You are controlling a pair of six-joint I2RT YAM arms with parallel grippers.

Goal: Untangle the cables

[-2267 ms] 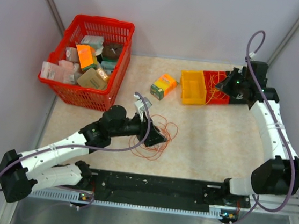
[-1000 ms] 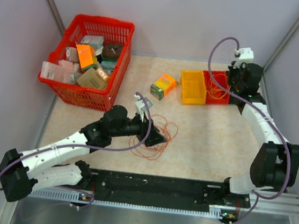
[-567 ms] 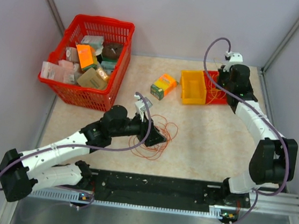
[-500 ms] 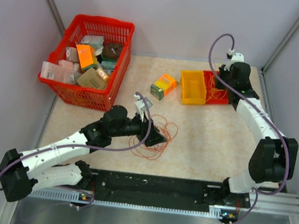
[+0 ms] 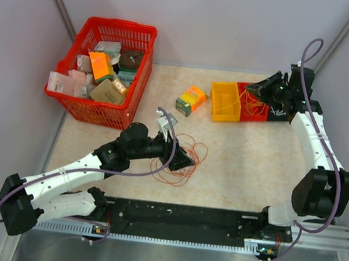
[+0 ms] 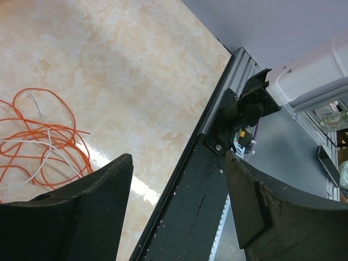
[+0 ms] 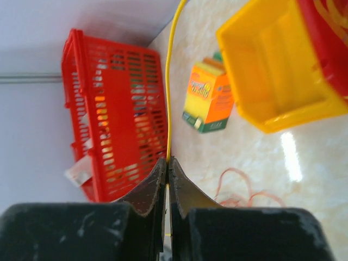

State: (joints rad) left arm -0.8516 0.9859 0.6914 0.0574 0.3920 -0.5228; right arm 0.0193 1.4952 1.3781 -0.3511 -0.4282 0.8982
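A loose tangle of orange-red and white cables point(image 5: 188, 146) lies on the table mid-front, and my left gripper point(image 5: 185, 160) rests over it. In the left wrist view that gripper point(image 6: 179, 201) stands open with nothing between its fingers, the orange cables point(image 6: 38, 133) just left of them. My right gripper point(image 5: 257, 89) hovers over the red bin point(image 5: 258, 113), which holds more thin cables point(image 5: 249, 102). Seen from the right wrist, that gripper point(image 7: 167, 161) is shut on a thin yellow cable point(image 7: 169, 81) that runs straight up from the fingertips.
A red basket point(image 5: 106, 66) full of packets stands at the back left. An orange-and-green box point(image 5: 191, 100) sits mid-back beside a yellow bin point(image 5: 225, 102). Walls close in on both sides, and a black rail point(image 5: 183, 216) runs along the near edge.
The right arm's wrist has swung out to the right and turned, so its gripper now points left over the red bin. The left arm has not moved.
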